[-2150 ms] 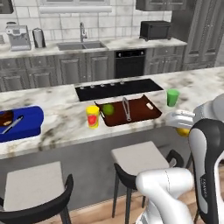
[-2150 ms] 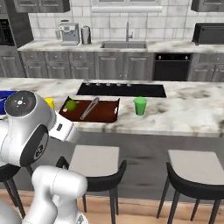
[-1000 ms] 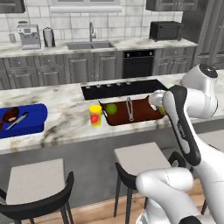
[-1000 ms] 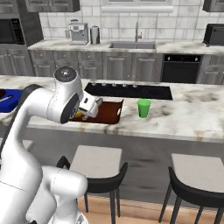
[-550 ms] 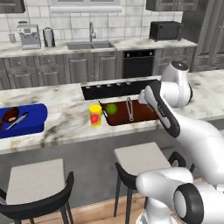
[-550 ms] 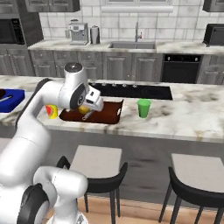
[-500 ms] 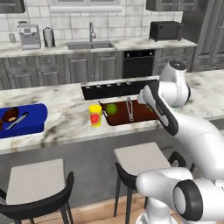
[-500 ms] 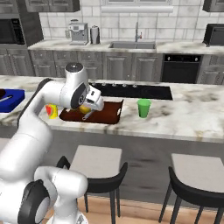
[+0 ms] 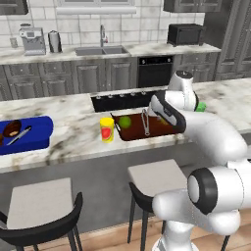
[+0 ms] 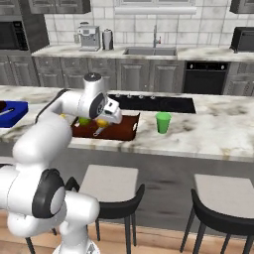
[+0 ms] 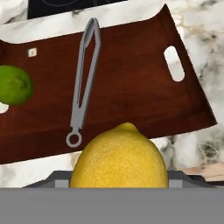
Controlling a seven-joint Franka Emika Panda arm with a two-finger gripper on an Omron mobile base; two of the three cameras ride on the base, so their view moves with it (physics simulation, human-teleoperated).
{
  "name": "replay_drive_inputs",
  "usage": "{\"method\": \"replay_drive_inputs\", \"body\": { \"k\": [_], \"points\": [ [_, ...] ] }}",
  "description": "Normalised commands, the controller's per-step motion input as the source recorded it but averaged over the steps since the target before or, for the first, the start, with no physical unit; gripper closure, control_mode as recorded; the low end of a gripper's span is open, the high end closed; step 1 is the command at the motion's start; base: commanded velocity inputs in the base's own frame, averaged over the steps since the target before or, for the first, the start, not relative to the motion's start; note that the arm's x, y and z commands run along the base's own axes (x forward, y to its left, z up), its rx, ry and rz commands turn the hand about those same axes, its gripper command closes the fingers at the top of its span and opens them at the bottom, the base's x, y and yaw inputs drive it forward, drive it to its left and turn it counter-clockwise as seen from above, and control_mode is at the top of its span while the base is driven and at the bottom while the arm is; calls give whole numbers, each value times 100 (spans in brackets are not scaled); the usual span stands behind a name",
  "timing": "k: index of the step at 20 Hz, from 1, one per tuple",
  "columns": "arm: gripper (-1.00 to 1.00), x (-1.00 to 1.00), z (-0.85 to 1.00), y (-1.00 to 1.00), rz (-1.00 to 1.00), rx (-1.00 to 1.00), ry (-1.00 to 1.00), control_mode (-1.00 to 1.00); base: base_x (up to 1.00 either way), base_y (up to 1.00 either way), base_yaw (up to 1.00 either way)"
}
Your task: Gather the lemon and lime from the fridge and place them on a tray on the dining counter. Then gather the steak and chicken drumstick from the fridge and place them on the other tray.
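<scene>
Marble dining counter (image 9: 73, 135) carries the red-brown tray (image 11: 131, 78), blue tray (image 9: 29, 137), yellow cup (image 9: 107, 130) and green cup (image 10: 162, 122). Lime (image 11: 15, 84) and tongs (image 11: 83, 83) lie in the red-brown tray. Gripper (image 10: 105, 120) fingers clamp the lemon (image 11: 120, 157) above its near edge.

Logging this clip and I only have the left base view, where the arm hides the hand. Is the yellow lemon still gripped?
Observer: Yes, the hand view shows the round yellow lemon held in the hand, above the near edge of the dark red-brown rectangular tray.
Operator: Anything free under it?
Observer: The bare tray floor right of the grey metal tongs.
Operator: And the lime?
Observer: The small green lime lies at the tray's far left end.
</scene>
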Motion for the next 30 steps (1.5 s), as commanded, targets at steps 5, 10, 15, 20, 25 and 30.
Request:
{"method": "replay_drive_inputs", "body": {
  "k": [5, 10, 15, 20, 25, 30],
  "points": [
    [100, 49, -38, -10, 2, 0, 1, -100, 0, 0, 0],
    [100, 50, -36, -13, 4, 0, 3, -100, 0, 0, 0],
    [100, 32, -28, -6, 3, 0, 2, -100, 0, 0, 0],
    [100, 27, -25, -5, 3, 0, 2, -100, 0, 0, 0],
    [100, 30, -28, 0, 3, 0, 4, -100, 0, 0, 0],
    [-100, 20, -21, 0, 4, 0, 4, -100, 0, 0, 0]
  ]
}}
